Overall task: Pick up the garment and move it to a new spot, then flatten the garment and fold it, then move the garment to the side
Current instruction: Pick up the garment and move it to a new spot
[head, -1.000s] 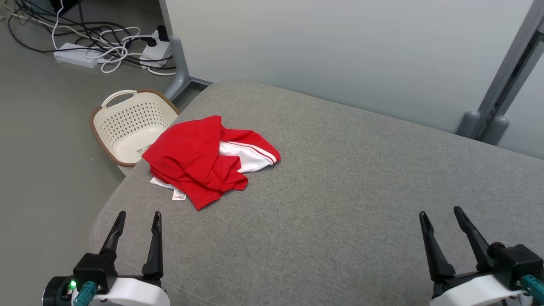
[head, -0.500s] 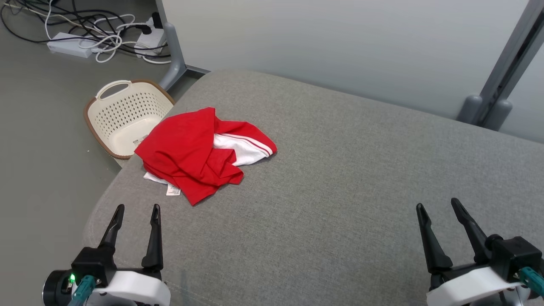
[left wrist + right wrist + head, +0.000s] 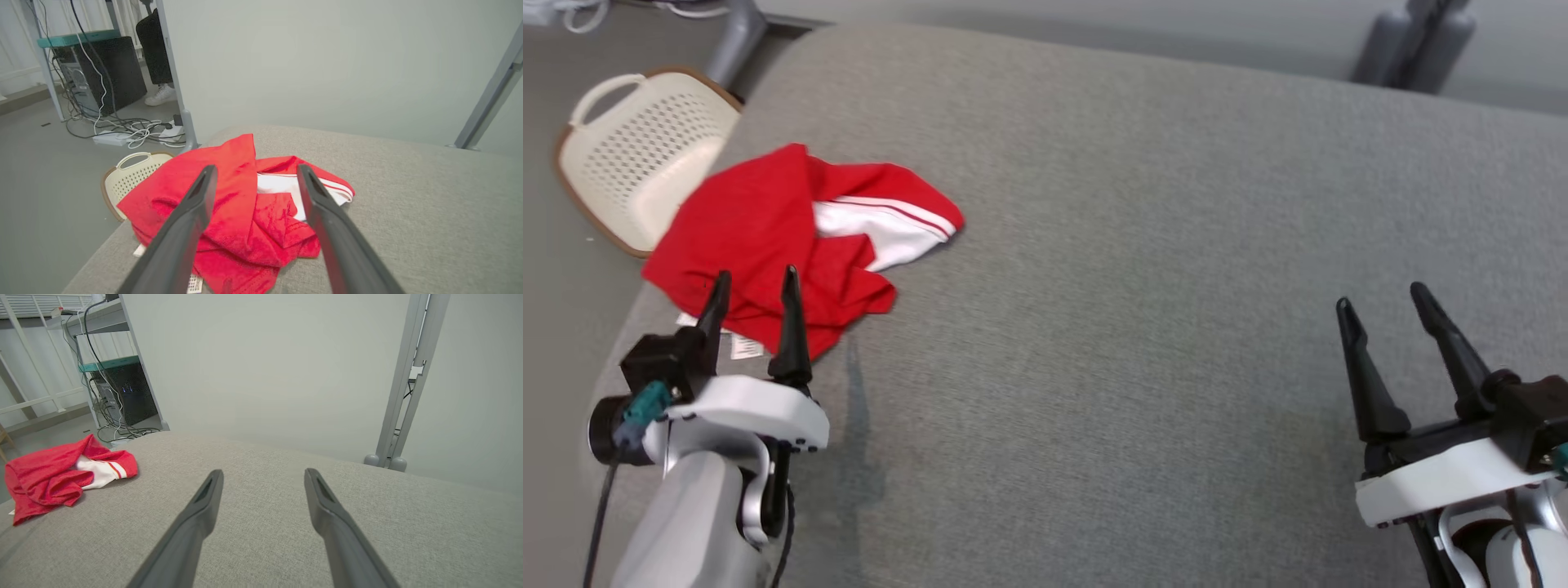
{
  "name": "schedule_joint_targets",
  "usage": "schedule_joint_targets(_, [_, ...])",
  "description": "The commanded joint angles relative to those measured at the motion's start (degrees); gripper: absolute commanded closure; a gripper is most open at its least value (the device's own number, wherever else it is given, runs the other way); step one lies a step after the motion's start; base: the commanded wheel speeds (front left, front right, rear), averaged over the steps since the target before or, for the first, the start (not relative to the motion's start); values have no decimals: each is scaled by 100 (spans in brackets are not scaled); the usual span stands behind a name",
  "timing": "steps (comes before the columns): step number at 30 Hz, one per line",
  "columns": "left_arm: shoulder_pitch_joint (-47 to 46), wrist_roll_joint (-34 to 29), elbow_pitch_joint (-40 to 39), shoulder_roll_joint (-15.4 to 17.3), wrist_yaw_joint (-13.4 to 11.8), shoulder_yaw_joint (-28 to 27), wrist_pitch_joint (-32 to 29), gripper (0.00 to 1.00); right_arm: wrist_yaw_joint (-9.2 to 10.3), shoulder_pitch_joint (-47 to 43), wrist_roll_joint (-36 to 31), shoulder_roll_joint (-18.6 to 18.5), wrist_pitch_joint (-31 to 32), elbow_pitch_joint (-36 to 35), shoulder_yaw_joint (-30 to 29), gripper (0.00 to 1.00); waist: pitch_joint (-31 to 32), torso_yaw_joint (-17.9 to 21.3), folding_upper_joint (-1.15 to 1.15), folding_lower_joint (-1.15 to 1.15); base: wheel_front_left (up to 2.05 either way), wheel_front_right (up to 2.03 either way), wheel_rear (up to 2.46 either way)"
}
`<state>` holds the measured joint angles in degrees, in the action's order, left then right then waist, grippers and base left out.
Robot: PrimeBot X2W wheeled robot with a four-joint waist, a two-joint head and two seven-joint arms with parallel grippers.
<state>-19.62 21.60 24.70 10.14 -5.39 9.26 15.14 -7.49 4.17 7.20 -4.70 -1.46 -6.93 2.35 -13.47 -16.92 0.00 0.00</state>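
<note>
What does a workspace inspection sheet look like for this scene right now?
Surface: grey fabric cushion, smooth.
Job's things: red and white garment, crumpled near the cushion's left edge.
Clutter: cream basket on the floor beside the cushion.
Grippers: left gripper open over the garment's near part, holding nothing; right gripper open over grey fabric.
Cables: tangled cables and a power strip on the floor.
Surroundings: pale partition, dark computer tower, a person's shoe.
</note>
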Motion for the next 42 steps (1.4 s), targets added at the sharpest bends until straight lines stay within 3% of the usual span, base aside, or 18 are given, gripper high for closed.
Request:
schedule_joint_targets(1, [-238,84,233,11,73,-44,-3,0,-1,96,31,-48,-19,-39,-45,0,-446,412,0,0,0,0,0])
schedule_joint_targets(5, [-744,230,1160,109,233,-121,-148,0,-1,241,65,-26,-82,-17,-42,0,-694,653,0,0,0,0,0])
schedule_joint_targets(15, [-1454,555,3141,287,302,-308,-873,0,-1,421,126,7,-250,158,-69,0,-885,929,0,0,0,0,0])
schedule_joint_targets(16, [-1495,551,3222,307,315,-304,-798,57,-1,438,132,12,-263,163,-70,0,-883,938,0,0,0,0,0])
schedule_joint_targets(17, [-1529,536,3290,338,316,-301,-728,100,-1,449,130,16,-269,173,-71,0,-878,946,0,0,0,0,0])
schedule_joint_targets(21, [-1650,388,3202,457,276,-298,-125,100,-1,415,130,33,-340,263,-118,0,-731,958,0,0,0,0,0])
schedule_joint_targets(25, [-1471,312,2769,491,223,-365,-5,100,-1,323,135,56,-395,325,-170,0,-516,950,0,0,0,0,0])
schedule_joint_targets(36, [133,-206,-264,595,-165,-659,0,100,-1,-76,165,131,-497,535,-300,0,486,1082,0,0,0,0,0])
schedule_joint_targets(42, [1240,-349,-1820,555,-535,-581,-347,100,-1,-380,211,157,-479,592,-272,0,945,1307,0,0,0,0,0])
